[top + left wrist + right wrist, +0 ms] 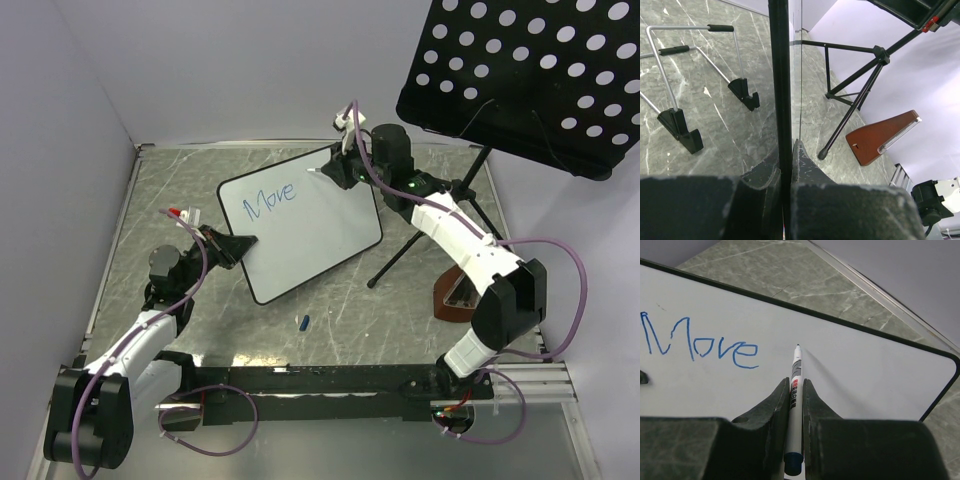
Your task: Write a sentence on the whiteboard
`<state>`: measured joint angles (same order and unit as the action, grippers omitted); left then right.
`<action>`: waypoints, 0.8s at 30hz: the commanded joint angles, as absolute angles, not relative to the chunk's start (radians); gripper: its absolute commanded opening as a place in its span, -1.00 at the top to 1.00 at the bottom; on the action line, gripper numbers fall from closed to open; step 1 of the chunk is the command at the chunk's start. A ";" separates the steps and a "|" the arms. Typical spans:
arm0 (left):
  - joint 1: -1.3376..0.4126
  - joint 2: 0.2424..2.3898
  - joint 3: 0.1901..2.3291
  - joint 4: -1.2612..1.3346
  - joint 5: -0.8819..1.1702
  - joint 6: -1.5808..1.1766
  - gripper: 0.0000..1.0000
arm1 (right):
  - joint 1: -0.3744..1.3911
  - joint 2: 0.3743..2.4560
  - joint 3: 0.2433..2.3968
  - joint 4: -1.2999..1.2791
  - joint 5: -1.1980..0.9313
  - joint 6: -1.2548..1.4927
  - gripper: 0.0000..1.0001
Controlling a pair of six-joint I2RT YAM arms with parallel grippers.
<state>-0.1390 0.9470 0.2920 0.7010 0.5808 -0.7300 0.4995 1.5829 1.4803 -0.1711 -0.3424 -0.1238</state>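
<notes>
Grey marbled bench point(180, 180) lies between pale walls. At the whiteboard's point(320, 245) left edge, the left end effector point(244, 243) is closed on the thin black rim. The sentence point(270, 200), in blue handwriting, reads only "Move" in the whiteboard's upper left. Just below the whiteboard's lower edge lies a small blue cap point(304, 322). Near the whiteboard's upper right corner, the right end effector point(332, 167) grips a marker point(795, 400). Its tip is at the white surface just right of "Move", and I cannot tell whether it touches. Right of the whiteboard stand a black perforated music stand point(520, 80) and a brown metronome point(457, 297).
</notes>
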 commanded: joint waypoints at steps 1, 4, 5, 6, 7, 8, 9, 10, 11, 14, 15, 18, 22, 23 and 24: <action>-0.143 0.957 0.316 0.673 0.629 -0.632 0.98 | 0.491 1.606 1.486 -0.117 -0.319 -0.109 1.00; -0.144 0.954 0.316 0.670 0.629 -0.629 0.98 | 0.491 1.615 1.489 -0.112 -0.328 -0.106 1.00; -0.144 0.956 0.316 0.672 0.627 -0.629 0.98 | 0.489 1.618 1.491 -0.110 -0.331 -0.104 1.00; -0.144 0.957 0.316 0.673 0.630 -0.629 0.98 | 0.491 1.623 1.494 -0.109 -0.333 -0.104 1.00; -0.144 0.960 0.316 0.673 0.630 -0.627 0.98 | 0.491 1.624 1.496 -0.107 -0.333 -0.103 1.00; -0.143 0.962 0.318 0.676 0.632 -0.627 0.98 | 0.491 1.628 1.497 -0.109 -0.337 -0.103 1.00; -0.144 0.962 0.316 0.678 0.634 -0.629 0.98 | 0.491 1.631 1.499 -0.107 -0.341 -0.104 1.00; -0.144 0.963 0.318 0.680 0.634 -0.627 0.98 | 0.489 1.631 1.497 -0.106 -0.344 -0.103 1.00; -0.143 0.963 0.318 0.678 0.632 -0.627 0.97 | 0.491 1.632 1.497 -0.104 -0.347 -0.101 1.00; -0.144 0.965 0.316 0.680 0.634 -0.627 0.98 | 0.489 1.632 1.497 -0.104 -0.364 -0.100 1.00; -0.143 0.965 0.316 0.681 0.635 -0.629 0.98 | 0.491 1.634 1.499 -0.101 -0.373 -0.098 1.00; -0.143 0.966 0.318 0.681 0.635 -0.629 0.98 | 0.491 1.634 1.499 -0.101 -0.390 -0.095 1.00; -0.143 0.966 0.318 0.681 0.634 -0.627 0.98 | 0.489 1.632 1.494 -0.103 -0.422 -0.094 1.00; -0.143 0.965 0.316 0.683 0.634 -0.627 0.98 | 0.489 1.631 1.494 -0.104 -0.431 -0.095 1.00; -0.144 0.966 0.316 0.683 0.634 -0.627 0.98 | 0.491 1.629 1.493 -0.109 -0.434 -0.097 1.00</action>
<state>-0.1371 0.9539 0.2924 0.6987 0.5793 -0.7418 0.4950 1.6241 1.4803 -0.1421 -0.3866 -0.1043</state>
